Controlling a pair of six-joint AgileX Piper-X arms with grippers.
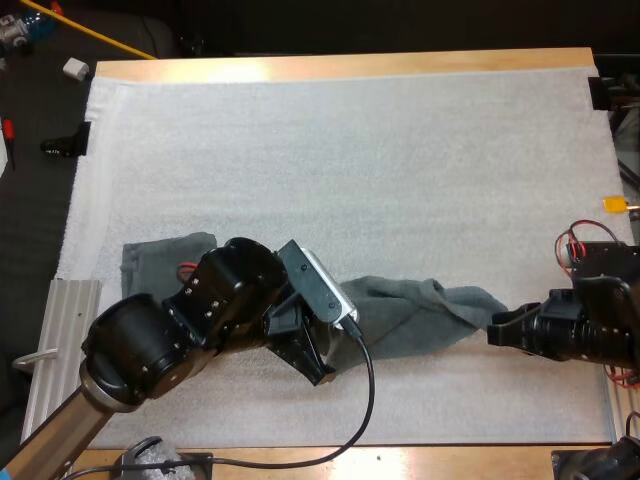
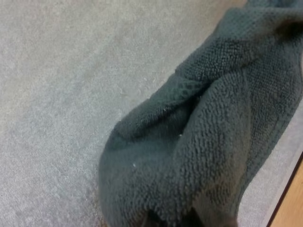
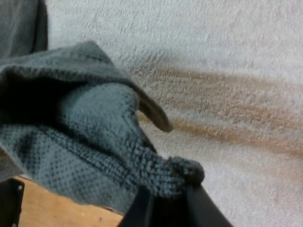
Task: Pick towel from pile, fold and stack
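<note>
Our right gripper point(image 3: 168, 191) pinches one end of the towel point(image 1: 420, 315) tight. The towel lies stretched on the near side of the mat point(image 1: 350, 150), between both grippers. Our left gripper point(image 1: 318, 368) is at its other end; we cannot tell if it holds on.

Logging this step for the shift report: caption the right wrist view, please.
Right tool pinches one end of the grey-green towel over the white mat.

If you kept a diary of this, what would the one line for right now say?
right gripper: pinching towel end | left gripper: down at the towel | towel: drawn out along white mat, not yet folded
</note>
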